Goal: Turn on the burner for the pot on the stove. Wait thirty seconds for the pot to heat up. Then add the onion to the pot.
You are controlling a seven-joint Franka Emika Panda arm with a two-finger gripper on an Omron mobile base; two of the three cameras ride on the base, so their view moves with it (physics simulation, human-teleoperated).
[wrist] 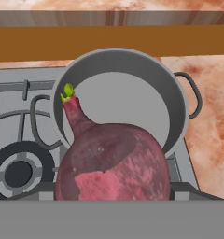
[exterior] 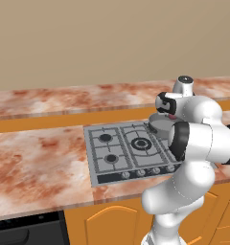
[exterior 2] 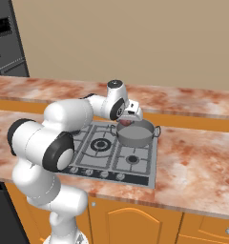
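One step left: release onion (wrist: 113,161) into pot (exterior 2: 135,133). Gripper (exterior 2: 128,119) clamps onion just above pot's near-left rim — shift further over centre, lower, then let go. Pot sits at stove's (exterior 2: 114,152) back right corner. Onion reddish-purple, green sprout tip — peeled patch showing.

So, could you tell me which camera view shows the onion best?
The hand view: the onion looms large with its green sprout, in front of the pot. The right base view shows a small reddish spot at the gripper; the left base view barely a sliver.
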